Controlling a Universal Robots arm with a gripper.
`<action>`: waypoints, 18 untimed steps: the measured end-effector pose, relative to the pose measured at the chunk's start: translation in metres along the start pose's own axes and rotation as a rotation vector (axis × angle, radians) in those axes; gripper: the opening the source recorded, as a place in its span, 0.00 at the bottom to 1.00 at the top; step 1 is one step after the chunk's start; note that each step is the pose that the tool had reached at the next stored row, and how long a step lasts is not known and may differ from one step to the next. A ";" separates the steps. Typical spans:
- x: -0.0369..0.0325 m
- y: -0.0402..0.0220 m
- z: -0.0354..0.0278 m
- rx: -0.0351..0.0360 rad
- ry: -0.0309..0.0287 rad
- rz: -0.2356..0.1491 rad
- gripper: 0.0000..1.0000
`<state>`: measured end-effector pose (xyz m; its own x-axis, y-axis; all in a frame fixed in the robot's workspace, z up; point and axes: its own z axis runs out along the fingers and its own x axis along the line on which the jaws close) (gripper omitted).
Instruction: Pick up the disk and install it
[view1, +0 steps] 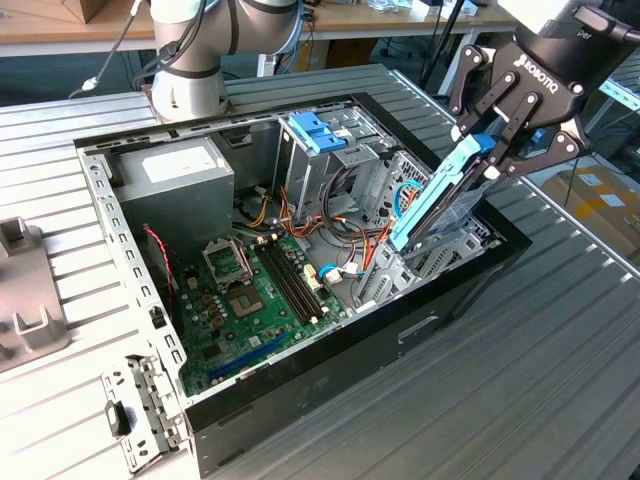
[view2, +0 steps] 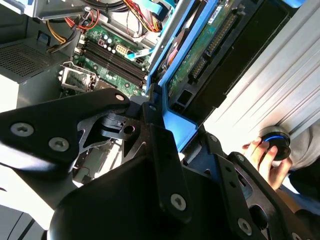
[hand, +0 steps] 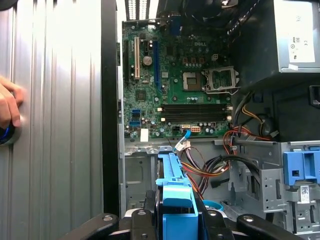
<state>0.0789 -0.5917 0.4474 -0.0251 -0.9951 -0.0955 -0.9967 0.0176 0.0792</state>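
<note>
The gripper (view1: 497, 150) is clamped on the disk (view1: 437, 195), its black fingers (view1: 520, 128) pinching the upper end of the light-blue rail. The disk hangs tilted above the drive bay (view1: 440, 250) at the exterior view's right end of the open case (view1: 330, 340), its lower end down among the bay's bare metal walls; whether it touches them cannot be told. In the second wrist view the disk's (view2: 200, 55) green circuit-board underside shows, the black gripper body cutting off its near end. In the first wrist view the blue rail (hand: 172, 190) runs edge-on from between the fingers, the metal body hidden behind it. The green motherboard (view1: 250, 300) lies flat in the case floor, with long dark memory slots (view1: 293, 280) and a square silver socket (view1: 222, 262). A boxy grey power supply (view1: 175, 180) sits in the far corner, and red, yellow and orange wires (view1: 300, 215) tangle beside a blue tabbed piece (view1: 312, 130). The case rests on a ribbed metal table (view1: 540, 380). A hand (view2: 262, 157), partly cut off, rests on a round, blue-ringed knob (view2: 277, 142) on the table.
</note>
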 end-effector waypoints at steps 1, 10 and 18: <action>0.0001 -0.0002 0.0014 0.0000 0.0001 0.000 0.37; 0.0024 -0.0009 0.0064 -0.0001 0.0002 0.000 0.37; 0.0031 -0.0016 0.0115 -0.0001 0.0000 0.000 0.37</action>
<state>0.0794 -0.5937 0.4356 -0.0252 -0.9951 -0.0955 -0.9967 0.0176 0.0793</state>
